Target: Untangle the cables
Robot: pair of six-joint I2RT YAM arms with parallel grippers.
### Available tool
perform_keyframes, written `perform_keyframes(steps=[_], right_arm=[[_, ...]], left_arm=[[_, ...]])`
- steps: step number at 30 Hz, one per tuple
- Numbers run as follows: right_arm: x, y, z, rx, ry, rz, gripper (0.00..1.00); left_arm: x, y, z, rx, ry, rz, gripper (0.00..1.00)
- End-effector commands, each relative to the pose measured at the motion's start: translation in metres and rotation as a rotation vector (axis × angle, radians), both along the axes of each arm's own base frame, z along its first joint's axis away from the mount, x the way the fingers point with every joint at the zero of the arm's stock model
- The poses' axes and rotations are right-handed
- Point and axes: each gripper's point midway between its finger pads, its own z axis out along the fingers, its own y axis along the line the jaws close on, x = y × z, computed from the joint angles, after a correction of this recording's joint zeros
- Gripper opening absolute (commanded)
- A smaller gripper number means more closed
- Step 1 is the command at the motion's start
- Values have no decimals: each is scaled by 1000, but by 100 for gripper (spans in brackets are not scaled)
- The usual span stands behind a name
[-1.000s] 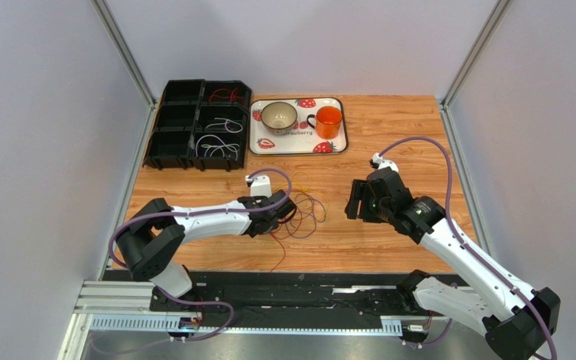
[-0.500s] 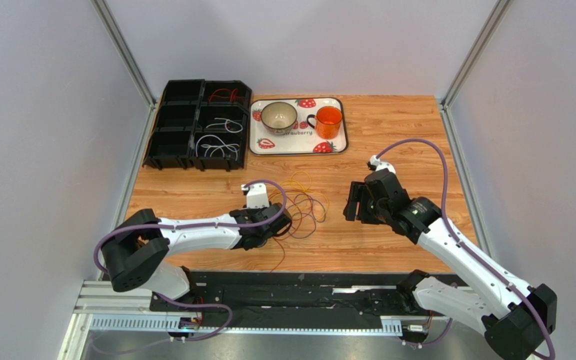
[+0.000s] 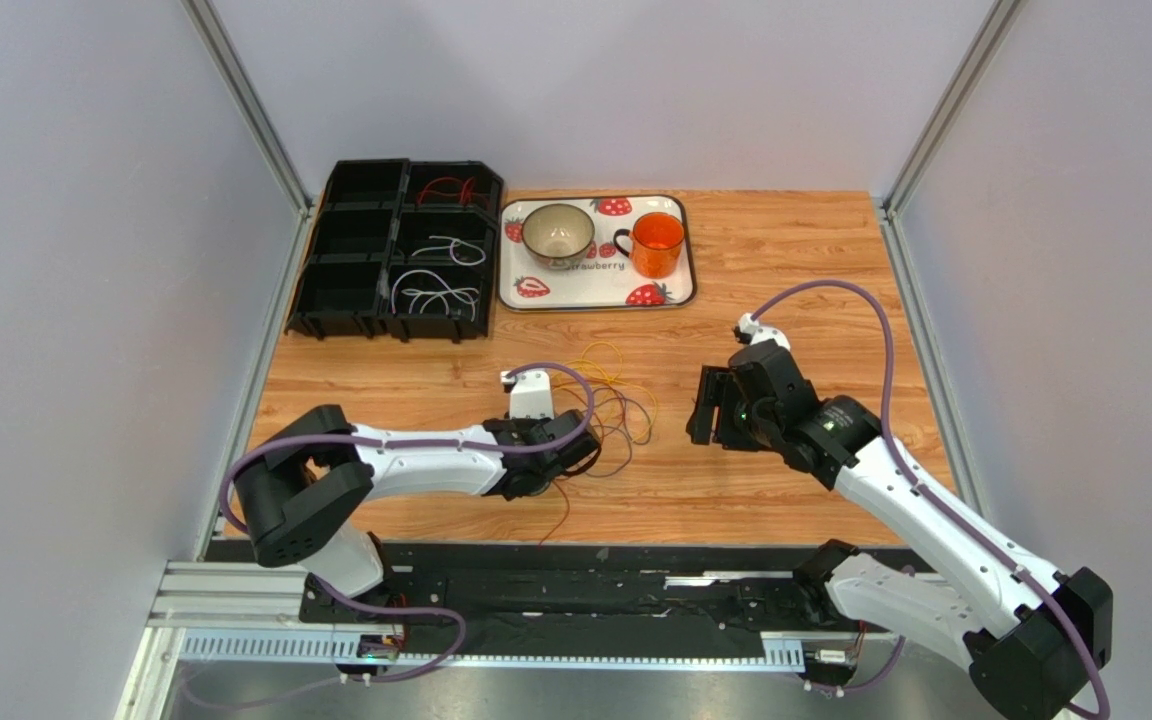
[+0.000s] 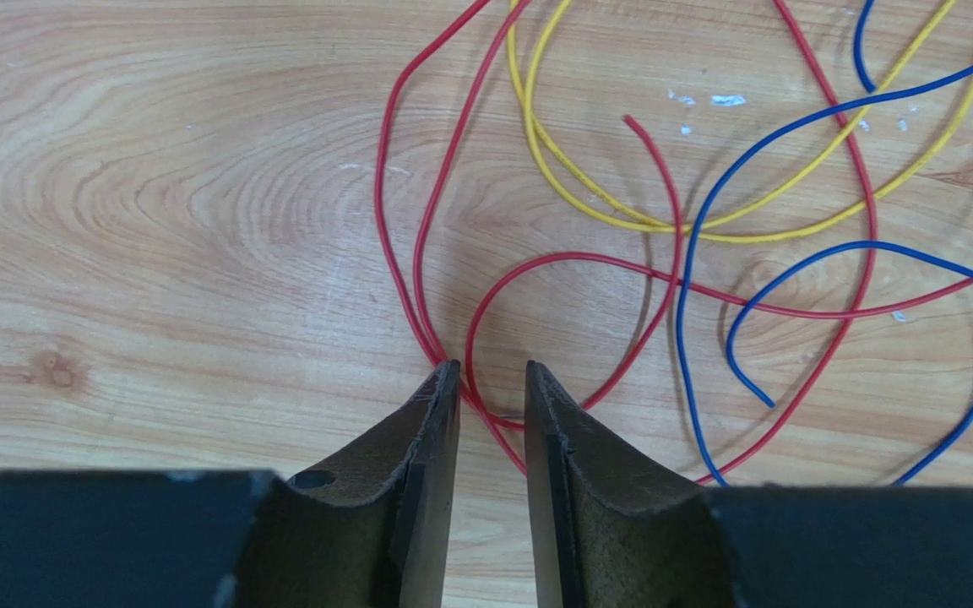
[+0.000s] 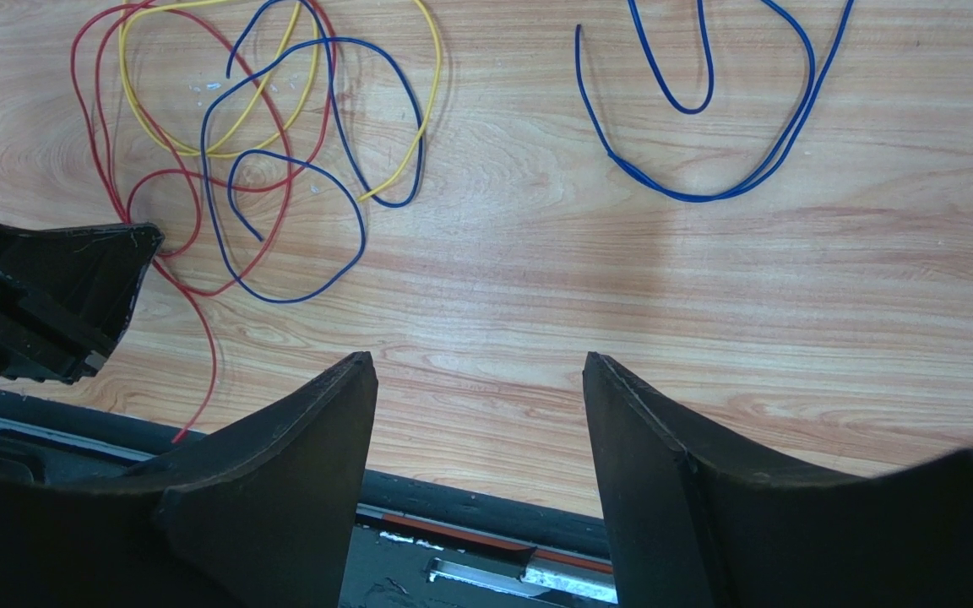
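The cables (image 3: 608,410) lie in a loose tangle of red, yellow and blue loops at mid-table. My left gripper (image 3: 555,468) is low at the tangle's near-left side. In the left wrist view its jaws (image 4: 492,370) stand a narrow gap apart, with a red strand (image 4: 494,433) running on the wood between the tips, beside yellow (image 4: 707,226) and blue (image 4: 834,260) loops. My right gripper (image 3: 704,408) hovers to the right of the tangle, wide open and empty (image 5: 479,367). Its view shows the tangle (image 5: 263,152), the left gripper (image 5: 60,298) and a separate blue cable (image 5: 720,190).
A black compartment organizer (image 3: 349,248) at the back left holds white and red strands. A strawberry-print tray (image 3: 593,300) beside it carries a bowl (image 3: 557,233) and an orange mug (image 3: 659,242). A black rail (image 3: 612,593) runs along the table's near edge.
My left gripper has shifted a little toward the near edge, into the tangle's near side. The right arm has hardly moved.
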Motion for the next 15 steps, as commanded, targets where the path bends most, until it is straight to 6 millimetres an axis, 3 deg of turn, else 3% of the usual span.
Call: perform_keyframes(steps=[1,6,15], right_arm=[[3,3,9,34,-40,-2,65],[2,3,6,32,-34,-2,65],[3,4,6,37,-36,1,65]], left_arm=[[3,-9,2,-21,4,24,33],[2,-8,-1,-15,13,30,25],[5,-1,22,6,-16,46,5]])
